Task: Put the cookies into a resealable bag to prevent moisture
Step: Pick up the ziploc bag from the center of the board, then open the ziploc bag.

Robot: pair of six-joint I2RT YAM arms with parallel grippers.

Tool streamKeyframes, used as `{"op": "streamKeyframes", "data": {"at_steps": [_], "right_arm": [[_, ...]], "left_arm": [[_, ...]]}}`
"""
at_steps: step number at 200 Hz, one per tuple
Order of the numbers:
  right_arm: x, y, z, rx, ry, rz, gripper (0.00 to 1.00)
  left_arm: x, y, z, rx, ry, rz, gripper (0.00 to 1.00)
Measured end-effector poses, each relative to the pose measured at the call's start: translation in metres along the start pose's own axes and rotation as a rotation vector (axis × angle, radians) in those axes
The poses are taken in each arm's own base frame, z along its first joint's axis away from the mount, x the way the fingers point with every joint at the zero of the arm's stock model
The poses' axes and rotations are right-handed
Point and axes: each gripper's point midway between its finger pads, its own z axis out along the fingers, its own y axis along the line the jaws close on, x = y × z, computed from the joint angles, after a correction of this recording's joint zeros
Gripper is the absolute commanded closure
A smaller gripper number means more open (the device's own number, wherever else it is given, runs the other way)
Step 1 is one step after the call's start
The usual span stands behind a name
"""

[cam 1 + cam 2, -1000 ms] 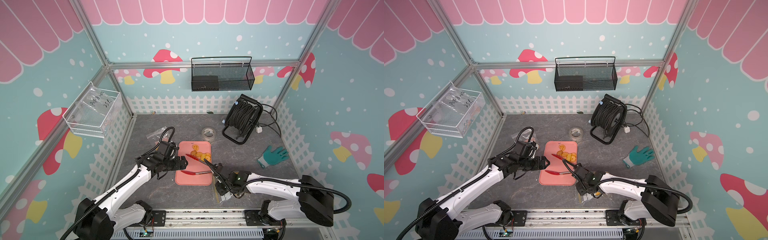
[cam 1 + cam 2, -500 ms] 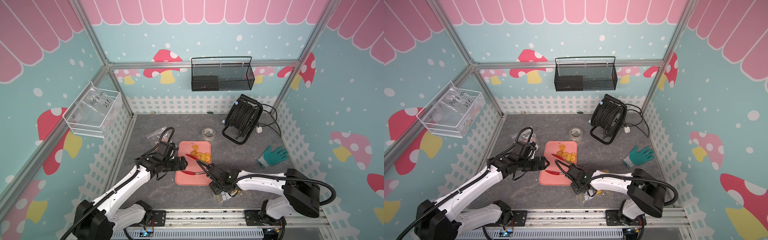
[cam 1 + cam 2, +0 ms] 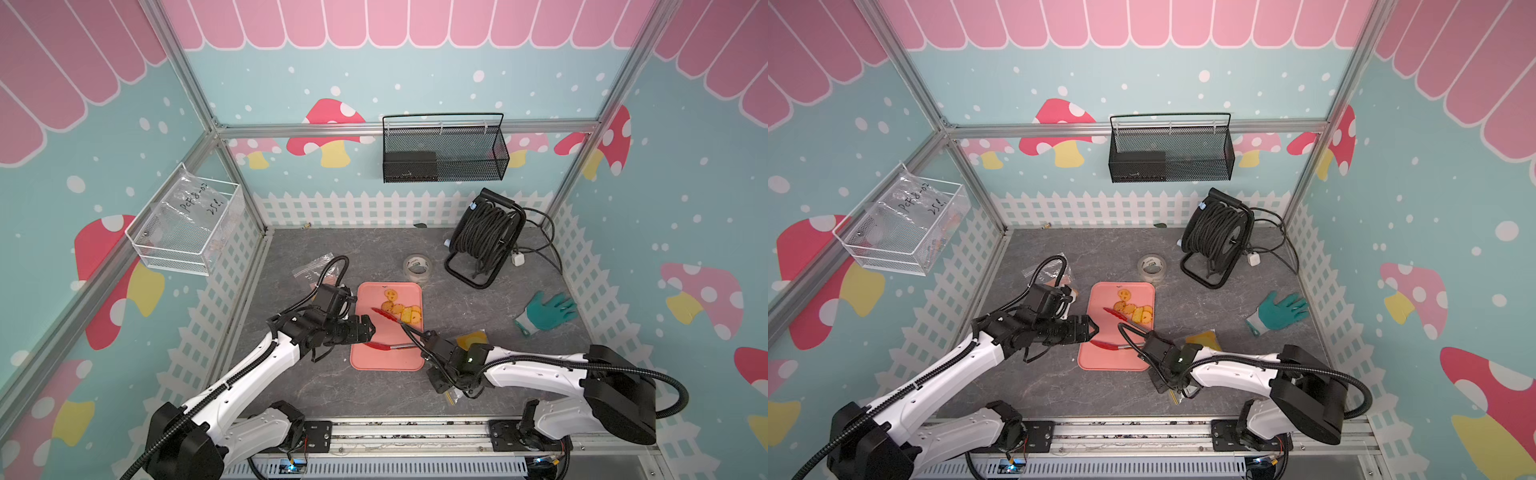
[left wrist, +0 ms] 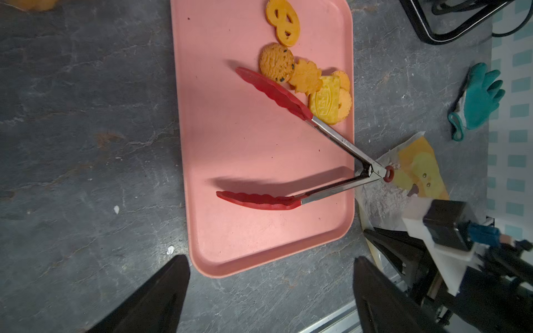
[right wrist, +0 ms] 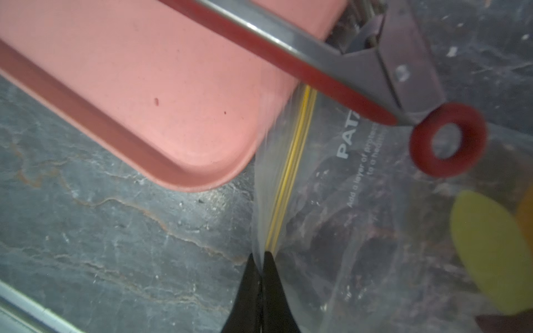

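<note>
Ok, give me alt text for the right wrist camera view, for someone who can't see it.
The right gripper, shut, pinches the edge of a clear zip bag by its yellow zip strip. A corner of the pink tray lies beside the bag's mouth, and the steel hinge end of the tongs, with its red ring, hangs over the bag.

The bench [image 3: 374, 257] looked like dark grey stone, matt, veined with faint rust-coloured cracks. The pink tray [image 4: 230, 230] was smooth, matt plastic with a few small scuffs and specks. The tongs [image 4: 334, 135] had 2 brushed metal arms and glossy red scalloped tips. The cookies [image 4: 277, 62] showed dry, grainy, crumbly faces. The larger clear bag [image 5: 346, 230] was thin, shiny, wrinkled plastic film with a yellow zip strip. The glove [image 4: 478, 98] had a teal rubbery coating and a pale knit cuff.
</note>
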Motion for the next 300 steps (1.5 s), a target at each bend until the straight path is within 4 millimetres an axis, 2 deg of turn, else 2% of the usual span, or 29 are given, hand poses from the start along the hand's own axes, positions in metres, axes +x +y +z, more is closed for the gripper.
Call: {"op": "streamKeyframes", "data": {"at_steps": [33,76,98,114,132,140,154,165,189,211,232,271,300], "right_arm": [[-0.018,0.011,-0.04,-0.094,-0.102,0.018,1.0],[-0.04,0.022,-0.111,-0.218,-0.233,0.049,1.0],[-0.063,0.03,-0.149,-0.276,-0.336,0.046,1.0],[-0.083,0.038,-0.164,-0.306,-0.407,0.026,1.0],[-0.106,0.051,-0.17,-0.335,-0.457,-0.01,1.0],[-0.115,0.058,-0.168,-0.349,-0.469,-0.026,1.0],[-0.131,0.07,-0.163,-0.38,-0.49,-0.049,1.0],[-0.142,0.077,-0.16,-0.405,-0.501,-0.062,1.0],[-0.169,0.084,-0.162,-0.458,-0.543,-0.066,1.0],[-0.189,0.091,-0.179,-0.507,-0.601,-0.085,1.0],[-0.192,0.091,-0.189,-0.524,-0.623,-0.099,1.0],[-0.184,0.077,-0.195,-0.518,-0.651,-0.097,1.0],[-0.176,0.083,-0.178,-0.56,-0.644,-0.108,1.0]], "left_arm": [[0.007,-0.005,-0.004,0.016,0.013,0.001,0.12],[0.011,-0.016,-0.033,0.088,-0.031,-0.058,0.21],[0.013,-0.029,-0.048,0.151,-0.049,-0.101,0.28],[0.015,-0.045,-0.057,0.218,-0.058,-0.115,0.32],[0.018,-0.066,-0.064,0.291,-0.058,-0.117,0.37],[0.018,-0.073,-0.066,0.312,-0.057,-0.12,0.38],[0.017,-0.083,-0.072,0.345,-0.058,-0.124,0.47],[0.016,-0.09,-0.078,0.367,-0.064,-0.122,0.48],[0.019,-0.088,-0.095,0.375,-0.092,-0.117,0.47],[0.022,-0.078,-0.114,0.374,-0.151,-0.12,0.49],[0.022,-0.071,-0.127,0.378,-0.2,-0.134,0.48],[0.022,-0.069,-0.123,0.36,-0.195,-0.13,0.4],[0.017,-0.074,-0.123,0.373,-0.214,-0.108,0.36]]}}
